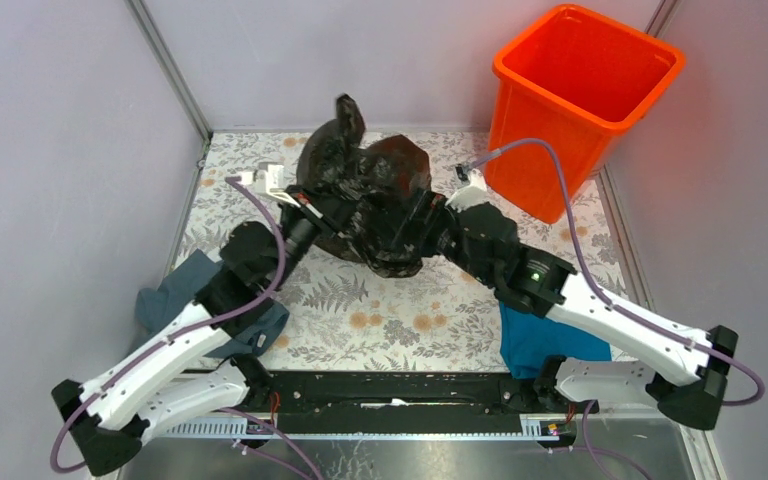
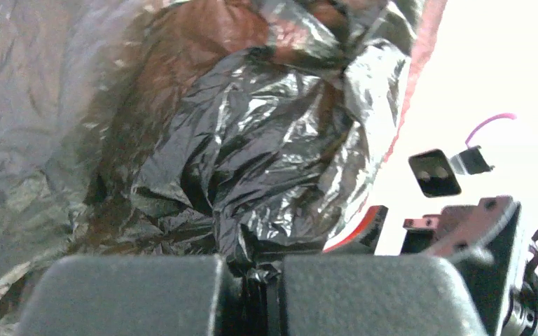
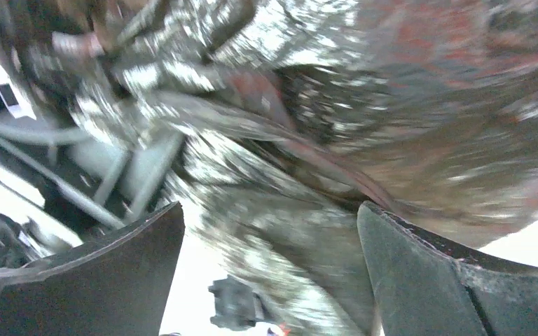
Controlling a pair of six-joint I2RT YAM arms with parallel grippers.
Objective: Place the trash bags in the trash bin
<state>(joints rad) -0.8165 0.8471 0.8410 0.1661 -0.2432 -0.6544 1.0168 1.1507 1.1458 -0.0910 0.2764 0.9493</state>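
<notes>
Bag (image 1: 365, 190): bunched black mass at centre of table (image 1: 400, 315), toward far side, held up between both arms, outside bin (image 1: 585, 95).
Bin: standing at far right corner, mouth up, near bag, apart from it.
Left gripper (image 2: 252, 283): fingers closed together, bag fold pinched between pads.
Right gripper (image 3: 270, 224): fingers spread wide, bag film between and above them; view blurred.
Grey-blue cloth (image 1: 170, 290): on table under left arm.
Teal cloth (image 1: 540, 340): on table under right arm.

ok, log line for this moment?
left gripper shut on crinkly black plastic bag; right gripper open at bag; bag outside tall orange plastic bin
</notes>
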